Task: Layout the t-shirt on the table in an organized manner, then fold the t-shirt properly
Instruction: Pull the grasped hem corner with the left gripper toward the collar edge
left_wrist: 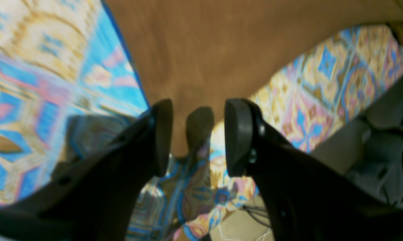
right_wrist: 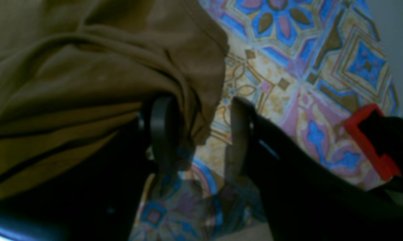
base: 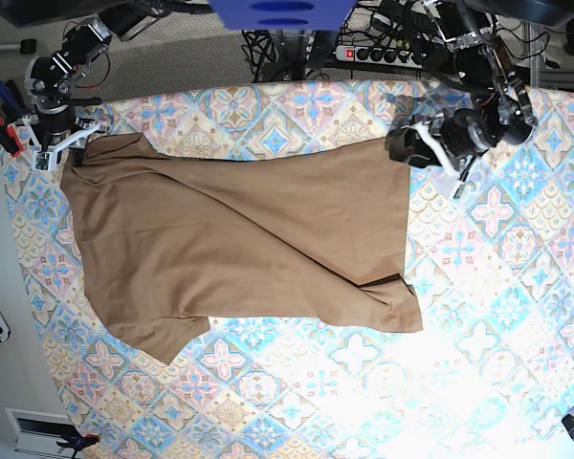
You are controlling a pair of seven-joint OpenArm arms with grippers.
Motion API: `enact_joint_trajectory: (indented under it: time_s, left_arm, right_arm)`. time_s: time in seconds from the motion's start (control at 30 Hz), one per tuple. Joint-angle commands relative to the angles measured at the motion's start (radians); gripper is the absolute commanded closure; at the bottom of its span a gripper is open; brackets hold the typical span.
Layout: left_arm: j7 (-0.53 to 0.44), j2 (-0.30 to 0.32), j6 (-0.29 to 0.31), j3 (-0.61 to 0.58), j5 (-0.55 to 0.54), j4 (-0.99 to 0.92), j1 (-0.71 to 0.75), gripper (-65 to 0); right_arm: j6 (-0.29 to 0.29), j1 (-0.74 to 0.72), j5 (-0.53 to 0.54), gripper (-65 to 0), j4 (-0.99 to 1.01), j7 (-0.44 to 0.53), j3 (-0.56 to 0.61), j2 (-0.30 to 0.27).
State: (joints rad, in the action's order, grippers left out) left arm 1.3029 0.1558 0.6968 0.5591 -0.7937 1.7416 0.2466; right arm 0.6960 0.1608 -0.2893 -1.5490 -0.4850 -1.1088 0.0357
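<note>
Item: tan-brown t-shirt [base: 239, 244], spread mostly flat across the middle of the surface [base: 478, 335], a tile-patterned cloth of blue, pink and cream; diagonal creases run across its body and one corner is folded over at the base view's lower right. Left gripper [left_wrist: 198, 134]: jaws apart with nothing clamped, poised at a shirt edge, fabric lying in the gap beyond them. Right gripper [right_wrist: 201, 130]: jaws apart, bunched shirt fabric draped over one finger [right_wrist: 162, 129], patterned cloth showing between.

Grey carpeted floor [base: 187, 43], white power strip [base: 378, 54] with cables, bright glare.
</note>
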Motion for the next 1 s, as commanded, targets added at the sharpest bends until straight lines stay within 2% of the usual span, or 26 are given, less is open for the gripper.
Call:
enact_joint_trajectory:
  time_s: [0.0, 0.13, 0.3, 0.4, 0.6, 0.77, 0.97]
  left_arm:
    - [-0.003, 0.009, 0.001, 0.026, -0.011, 0.013, 0.001, -23.8]
    - [-0.003, 0.006, 0.001, 0.111, -0.014, -0.038, 0.015, -24.0]
    - [-0.004, 0.014, 0.001, 0.12, -0.007, -0.199, 0.01, -24.0]
    - [-0.004, 0.005, 0.001, 0.118, 0.013, -0.226, 0.007, -23.8]
    - [-0.004, -0.011, 0.001, -0.015, 0.009, -0.226, 0.01, -23.7]
    - [-0.044, -0.052, 0.001, -0.06, 0.012, -0.228, 0.01, -23.7]
    - [-0.062, -0.058, 0.001, -0.149, 0.012, -0.23, 0.015, -23.6]
  right_arm:
    - [-0.002, 0.001, -0.001, -24.5, -0.011, -0.004, -0.003, -0.01]
    - [-0.002, 0.001, -0.001, -24.5, -0.011, -0.004, -0.003, -0.01]
    - [-0.002, 0.003, -0.001, -24.5, -0.011, -0.004, -0.003, -0.01]
    - [-0.002, 0.003, -0.001, -24.5, -0.012, -0.005, -0.003, -0.01]
    - [-0.002, 0.018, -0.001, -24.5, -0.011, -0.005, -0.003, -0.01]
    - [-0.002, 0.023, -0.001, -24.5, -0.012, -0.004, -0.003, -0.01]
    - [-0.002, 0.023, -0.001, -24.5, -0.011, -0.004, -0.003, -0.01]
